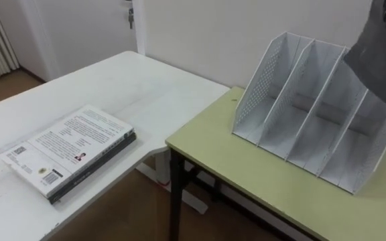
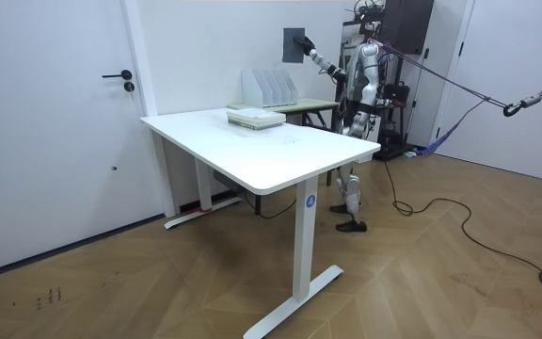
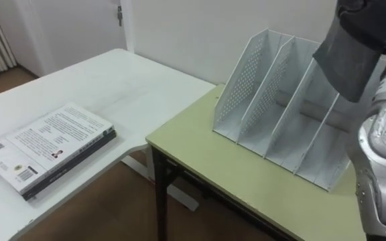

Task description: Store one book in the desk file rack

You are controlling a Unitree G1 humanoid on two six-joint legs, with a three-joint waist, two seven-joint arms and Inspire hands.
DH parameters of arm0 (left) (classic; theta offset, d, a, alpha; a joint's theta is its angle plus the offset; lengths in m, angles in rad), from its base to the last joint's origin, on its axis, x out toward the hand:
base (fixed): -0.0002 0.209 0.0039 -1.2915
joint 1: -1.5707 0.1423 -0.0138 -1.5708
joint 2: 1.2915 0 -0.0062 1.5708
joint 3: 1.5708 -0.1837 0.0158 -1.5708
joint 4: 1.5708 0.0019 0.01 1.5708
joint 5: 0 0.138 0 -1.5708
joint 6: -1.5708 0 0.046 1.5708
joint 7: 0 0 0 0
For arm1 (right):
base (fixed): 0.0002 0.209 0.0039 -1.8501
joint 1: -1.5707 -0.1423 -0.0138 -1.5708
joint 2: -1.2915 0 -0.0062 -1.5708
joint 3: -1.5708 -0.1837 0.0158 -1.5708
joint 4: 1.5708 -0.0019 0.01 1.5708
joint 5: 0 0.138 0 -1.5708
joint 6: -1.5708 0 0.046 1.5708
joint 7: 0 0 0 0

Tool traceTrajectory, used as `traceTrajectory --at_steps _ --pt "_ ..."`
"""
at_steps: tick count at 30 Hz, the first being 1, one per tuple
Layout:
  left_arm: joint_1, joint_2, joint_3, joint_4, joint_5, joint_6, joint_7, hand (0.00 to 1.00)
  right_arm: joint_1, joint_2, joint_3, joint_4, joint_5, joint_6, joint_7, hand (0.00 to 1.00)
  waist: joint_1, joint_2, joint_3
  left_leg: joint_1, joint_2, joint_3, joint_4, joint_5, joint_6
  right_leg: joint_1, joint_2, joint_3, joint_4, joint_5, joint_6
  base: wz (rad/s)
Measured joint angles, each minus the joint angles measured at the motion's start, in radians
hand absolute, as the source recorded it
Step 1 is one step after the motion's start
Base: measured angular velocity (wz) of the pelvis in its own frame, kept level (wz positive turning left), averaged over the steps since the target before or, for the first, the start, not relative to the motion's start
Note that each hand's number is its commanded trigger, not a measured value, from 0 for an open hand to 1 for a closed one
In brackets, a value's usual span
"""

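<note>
The right hand (image 3: 374,17), at the frame's upper right, grips the top of a dark book (image 3: 350,60). The book hangs directly above the right-hand slots of the rack (image 3: 280,114), clear of it. Its flat face appears turned across the dividers, so the coming move is judged a turn into line, then a lowering.

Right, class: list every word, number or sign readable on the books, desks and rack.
White-covered book on the white desk: text lines and barcodes, too small to read.
Blue round sticker on that desk's leg: too small to read.
Dark grey book in the right hand: none shows.
White perforated file rack: none.
</note>
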Motion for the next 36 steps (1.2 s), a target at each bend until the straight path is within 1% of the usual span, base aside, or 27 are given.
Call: traceTrajectory --at_steps 1,3,5,6,8,9,11,13,15,20,23,24,26,29,34,36 --pt "0.000 0.000 0.001 0.000 0.000 0.000 0.002 0.00 -0.006 -0.002 0.000 0.003 0.000 0.000 -0.014 1.00 0.000 0.000 0.0000 0.000 0.000 0.000 0.000 0.000 0.000 0.000 0.000 0.000 0.000 0.000 0.000 0.00" --pt "0.000 0.000 0.006 0.000 0.003 0.000 0.002 0.00 -0.027 -0.022 0.000 0.026 -0.009 -0.011 -0.050 1.00 0.001 0.000 0.0000 0.000 0.000 0.000 0.000 0.000 0.000 -0.001 0.000 -0.001 -0.001 0.000 0.000 0.00" --pt "0.000 0.000 0.008 0.001 0.003 0.000 0.003 0.00 -0.041 -0.036 0.000 0.046 -0.025 -0.012 -0.066 1.00 0.001 0.000 0.0001 0.000 0.000 0.000 -0.001 0.000 0.000 0.000 0.000 -0.002 -0.001 0.000 0.000 0.00" --pt "0.000 0.000 0.009 0.002 0.003 0.000 0.003 0.00 -0.043 -0.047 0.000 0.064 -0.031 -0.021 -0.071 1.00 0.001 -0.001 0.0001 0.000 0.000 -0.002 -0.001 0.000 0.000 0.001 0.000 -0.005 -0.001 0.000 0.000 0.00" --pt "0.000 0.000 0.011 0.001 0.003 0.000 0.004 0.00 -0.043 -0.056 0.000 0.087 -0.031 -0.025 -0.074 1.00 0.001 -0.002 0.0004 0.001 0.000 -0.004 -0.001 0.000 0.000 0.001 -0.001 -0.007 0.000 0.000 0.000 0.00" --pt "0.000 0.000 0.013 0.001 0.003 0.002 0.004 0.00 -0.044 -0.057 0.000 0.117 -0.032 -0.032 -0.073 1.00 0.001 -0.002 0.0004 0.001 0.000 -0.007 -0.001 0.000 0.000 0.002 -0.001 -0.007 0.001 0.000 0.000 0.00" --pt "0.000 0.000 0.015 0.002 0.003 0.004 0.004 0.00 -0.046 -0.057 0.000 0.170 -0.032 -0.032 -0.068 1.00 0.002 -0.002 0.0004 0.000 0.000 -0.008 -0.001 0.000 0.000 0.001 -0.002 -0.007 0.002 0.000 0.000 0.00" --pt "0.000 0.000 0.017 0.002 0.003 0.009 0.005 0.00 -0.046 -0.057 0.000 0.215 -0.032 -0.029 -0.065 1.00 0.002 -0.002 0.0002 -0.004 -0.001 -0.008 -0.001 0.000 0.000 0.000 -0.003 -0.008 0.003 0.000 0.000 0.00" --pt "-0.001 0.002 0.022 0.001 0.002 0.014 0.005 0.00 -0.046 -0.057 0.000 0.252 -0.031 -0.016 -0.063 1.00 0.001 -0.002 0.0006 -0.009 -0.002 -0.007 -0.001 0.001 0.000 -0.005 -0.003 -0.007 0.003 0.000 0.000 0.00" --pt "0.000 0.004 0.038 0.002 0.002 0.025 0.005 0.00 -0.046 -0.059 0.000 0.270 -0.031 0.006 -0.065 1.00 0.002 -0.005 0.0002 -0.017 -0.003 -0.008 -0.003 0.001 0.000 -0.016 -0.003 -0.007 0.003 0.000 0.001 -0.01" --pt "-0.001 0.009 0.047 0.001 0.005 0.030 0.005 0.00 -0.068 -0.072 0.001 0.309 -0.022 0.009 -0.063 1.00 0.001 -0.012 0.0003 -0.024 -0.003 -0.010 -0.003 0.001 0.000 -0.018 -0.003 -0.009 0.002 0.000 0.001 0.01" --pt "-0.001 0.010 0.054 -0.001 0.007 0.030 0.005 0.00 -0.076 -0.088 0.001 0.327 0.002 0.014 -0.062 1.00 0.002 -0.015 0.0019 -0.026 -0.003 -0.010 -0.003 0.001 0.000 -0.018 -0.003 -0.010 0.001 0.000 0.001 0.04" --pt "0.000 0.009 0.061 -0.002 0.012 0.031 0.006 0.00 -0.087 -0.107 0.001 0.350 0.024 0.014 -0.061 1.00 0.006 -0.018 0.0021 -0.026 -0.003 -0.010 -0.004 0.001 0.000 -0.017 -0.003 -0.012 0.000 0.000 0.001 0.02" --pt "-0.001 0.010 0.073 -0.008 0.037 0.032 0.007 0.00 -0.111 -0.117 0.001 0.382 0.041 0.014 -0.052 1.00 0.004 -0.019 0.0017 -0.025 -0.002 -0.011 -0.005 0.001 0.000 -0.015 -0.003 -0.015 0.000 0.000 0.001 0.00" --pt "-0.001 0.009 0.079 -0.010 0.047 0.034 0.011 0.00 -0.111 -0.132 0.001 0.388 0.045 0.027 -0.048 1.00 0.008 -0.019 0.0015 -0.024 -0.002 -0.010 -0.004 0.001 0.000 -0.014 -0.004 -0.019 0.000 0.000 0.000 0.01" --pt "0.000 0.009 0.093 -0.009 0.054 0.044 0.012 0.00 -0.111 -0.133 0.001 0.388 0.045 0.034 -0.048 1.00 0.008 -0.019 0.0015 -0.024 -0.002 -0.010 -0.003 0.001 0.000 -0.014 -0.004 -0.020 0.001 0.001 0.000 0.00"
